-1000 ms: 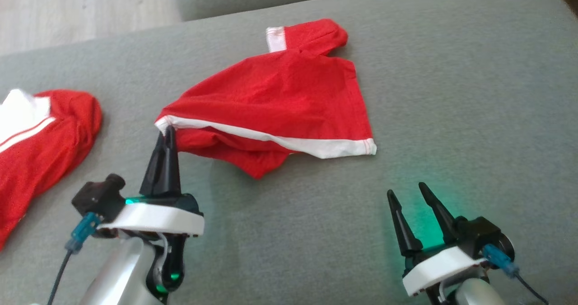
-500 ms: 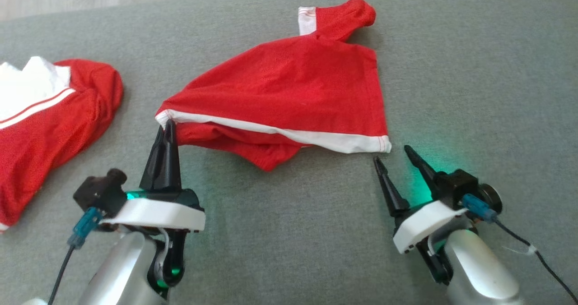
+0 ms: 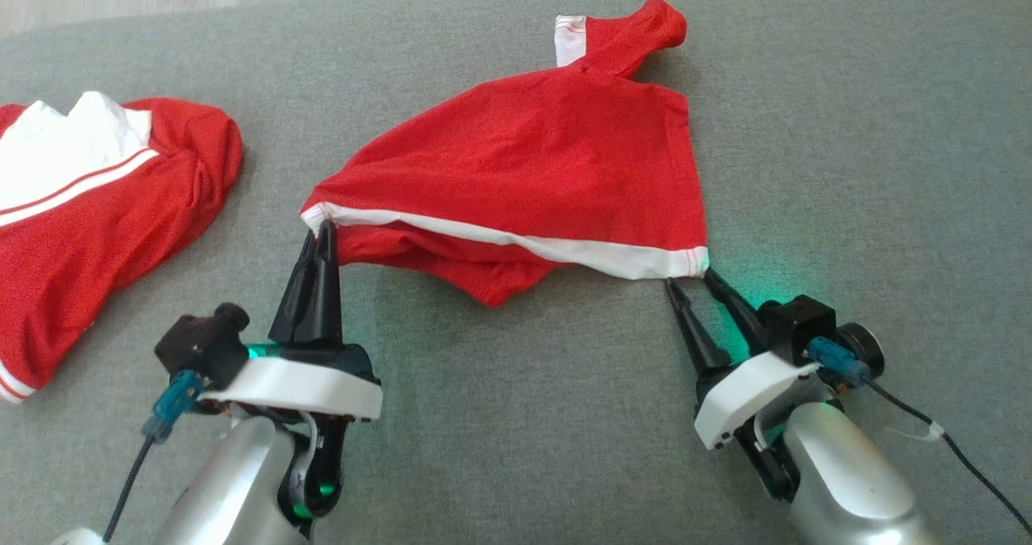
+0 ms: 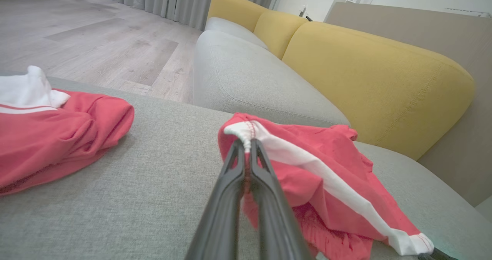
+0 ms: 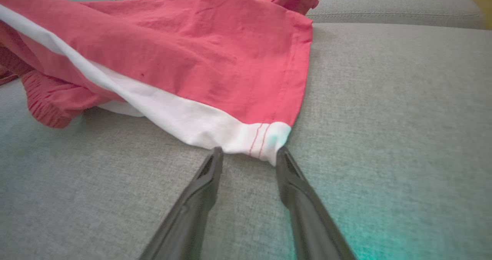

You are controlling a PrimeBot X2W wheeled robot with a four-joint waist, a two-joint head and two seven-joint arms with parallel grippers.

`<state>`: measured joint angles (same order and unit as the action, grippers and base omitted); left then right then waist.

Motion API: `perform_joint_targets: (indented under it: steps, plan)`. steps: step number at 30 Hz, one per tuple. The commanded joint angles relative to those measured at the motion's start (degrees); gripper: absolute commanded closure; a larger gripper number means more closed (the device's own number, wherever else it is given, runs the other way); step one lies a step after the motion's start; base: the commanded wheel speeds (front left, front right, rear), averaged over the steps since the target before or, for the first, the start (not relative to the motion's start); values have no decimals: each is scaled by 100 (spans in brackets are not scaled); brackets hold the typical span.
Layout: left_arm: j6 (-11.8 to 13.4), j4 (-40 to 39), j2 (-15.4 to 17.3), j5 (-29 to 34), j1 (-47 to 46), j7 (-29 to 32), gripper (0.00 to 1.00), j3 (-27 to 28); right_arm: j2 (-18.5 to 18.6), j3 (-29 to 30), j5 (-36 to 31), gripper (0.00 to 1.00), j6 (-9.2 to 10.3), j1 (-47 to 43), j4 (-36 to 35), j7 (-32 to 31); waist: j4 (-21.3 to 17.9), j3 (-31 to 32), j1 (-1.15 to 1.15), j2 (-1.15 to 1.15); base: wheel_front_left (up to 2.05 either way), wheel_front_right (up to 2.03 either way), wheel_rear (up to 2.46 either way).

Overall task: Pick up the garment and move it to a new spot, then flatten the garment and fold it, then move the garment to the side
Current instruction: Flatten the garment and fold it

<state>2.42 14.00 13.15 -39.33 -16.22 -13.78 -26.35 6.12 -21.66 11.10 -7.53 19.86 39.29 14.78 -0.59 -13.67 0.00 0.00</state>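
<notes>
Red white-hemmed fabric garment (image 3: 548, 150): my left gripper (image 3: 321, 229) is pinching one hem corner; right gripper (image 3: 689, 279), jaws apart, is straddling the other.

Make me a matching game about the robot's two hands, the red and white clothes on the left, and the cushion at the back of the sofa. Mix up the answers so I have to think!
Things:
1. left hand
2. right hand
3. red and white clothes
4. back cushion

States:
A. yellow
B. open, one finger on each side of a corner of the red garment
C. lying untouched, away from both hands
D. shut on a corner of the red garment

Pairs: 1-D, 2-B, 3-C, 4-A
</notes>
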Motion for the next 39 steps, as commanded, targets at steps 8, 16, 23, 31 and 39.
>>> perform_joint_targets:
  steps: [8, 16, 23, 31, 39]
  plan:
    - [-20, -119, 60, 48, -315, -51, 100, 117, 14, -123, 53, 100, 4, 263, -106, 22, 12, -26, 0, 0, 0, 0, 0]
    - [-84, -400, 341, 332, -533, -89, 100, 221, 132, 645, -113, 100, 4, 353, -1086, 22, -189, 91, 0, 0, 0, 0, 0]
    - [-369, -1165, 931, 786, -1169, 64, 100, 145, 399, 1695, -297, 100, 4, 585, -2764, 22, -441, 411, 0, 0, 0, 0, 0]
    - [-677, -2098, 1434, 965, -2568, 876, 100, 171, 1149, 2245, -513, 100, 4, 1507, -3734, 22, -674, 549, 0, 0, 0, 0, 0]
    - [-889, -1362, 1183, 862, -4155, 1364, 100, -112, 1726, 1901, -373, 100, 4, 2834, -2702, 22, -818, -32, 0, 0, 0, 0, 0]
